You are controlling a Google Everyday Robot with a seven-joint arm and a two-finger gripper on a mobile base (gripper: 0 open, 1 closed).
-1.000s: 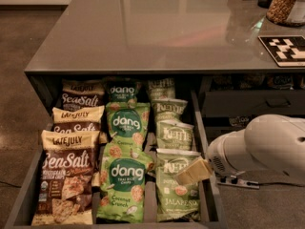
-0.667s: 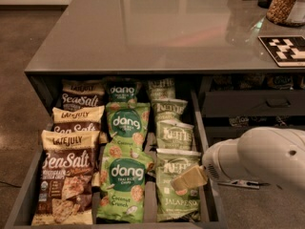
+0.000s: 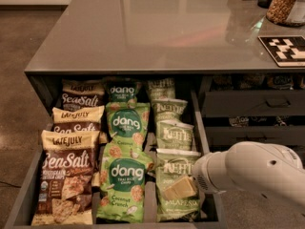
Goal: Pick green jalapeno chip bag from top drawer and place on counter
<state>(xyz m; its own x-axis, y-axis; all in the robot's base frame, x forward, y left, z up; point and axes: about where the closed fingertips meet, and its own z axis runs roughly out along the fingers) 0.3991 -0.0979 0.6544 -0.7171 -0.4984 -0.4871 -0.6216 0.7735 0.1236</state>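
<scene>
The top drawer stands pulled open below the counter. A row of pale olive-green Kettle bags fills its right column. The front one, the green jalapeno chip bag, has "JALAPENO" printed near its bottom edge and leans upright. My gripper reaches in from the right on a white arm. Its cream tip lies over the lower middle of that front bag. The tip hides part of the bag's face.
Brighter green dang bags fill the middle column and brown Late July Sea Salt bags the left. More Kettle bags stand behind the front one. Narrow handled drawers are at right. A black-and-white marker and a jar sit on the counter.
The white arm has moved left and a little down. The gripper tip has slid further over the front Kettle bag. The bags have not visibly moved.
</scene>
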